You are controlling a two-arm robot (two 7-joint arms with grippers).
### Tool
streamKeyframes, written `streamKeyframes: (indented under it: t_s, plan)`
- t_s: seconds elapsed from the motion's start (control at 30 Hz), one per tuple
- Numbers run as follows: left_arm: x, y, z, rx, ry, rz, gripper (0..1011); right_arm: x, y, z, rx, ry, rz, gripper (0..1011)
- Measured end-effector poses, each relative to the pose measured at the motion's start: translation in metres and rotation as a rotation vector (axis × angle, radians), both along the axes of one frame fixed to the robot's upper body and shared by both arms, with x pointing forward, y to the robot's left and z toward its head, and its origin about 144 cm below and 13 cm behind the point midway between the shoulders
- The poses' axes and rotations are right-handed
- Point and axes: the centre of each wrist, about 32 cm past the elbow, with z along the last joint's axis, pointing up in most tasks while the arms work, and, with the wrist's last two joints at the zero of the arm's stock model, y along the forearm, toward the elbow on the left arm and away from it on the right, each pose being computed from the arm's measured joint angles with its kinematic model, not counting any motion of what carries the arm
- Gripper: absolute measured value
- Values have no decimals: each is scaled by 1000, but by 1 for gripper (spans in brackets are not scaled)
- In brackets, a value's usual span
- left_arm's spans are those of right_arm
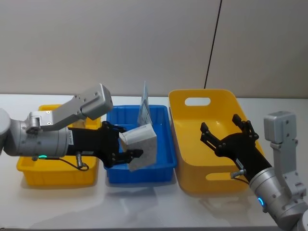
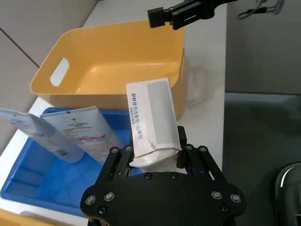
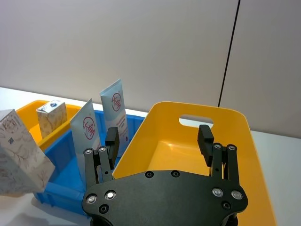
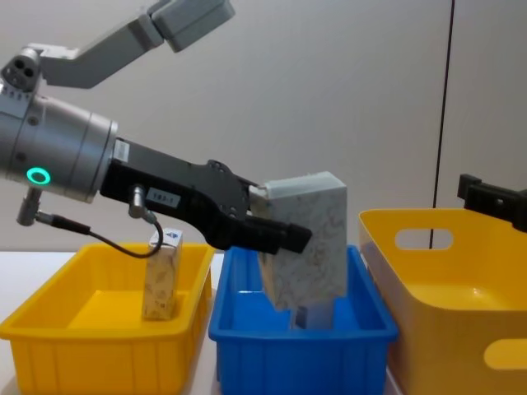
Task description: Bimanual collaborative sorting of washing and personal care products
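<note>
**Trainee:** What is at the far left?

**Technician:** A small yellow bin [image 1: 53, 178] sits on the table. One speckled carton [image 4: 162, 276] stands upright inside it.

**Trainee:** State of the left gripper?

**Technician:** The left gripper [image 1: 129, 143] reaches across from the left. Its fingers are clamped on a second carton [image 1: 146, 144], one on each side. This held carton is tilted, with its pale top uppermost. It hangs over the blue bin [image 1: 139, 175], which is the middle bin.

**Trainee:** What does the blue bin contain?

**Technician:** One tube [image 3: 113, 106] and another tube [image 3: 86, 132] stand on end at its far side, crimped ends up. They are just beside each other and behind the held carton.

**Trainee:** And to the right?

**Technician:** A large yellow bin [image 1: 207, 179] with a handle slot stands just beside the blue bin. The right gripper [image 1: 220, 126] is above it. Its fingers are spread wide and grip nothing.
</note>
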Motion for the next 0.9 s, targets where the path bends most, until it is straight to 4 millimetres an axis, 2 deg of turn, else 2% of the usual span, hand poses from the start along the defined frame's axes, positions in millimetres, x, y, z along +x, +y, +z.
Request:
streamKeyframes:
  t_s: [0.9]
  plan:
    - [5,-9,-12,-26,24,-76,390,0,0,0,0,0,0,1002]
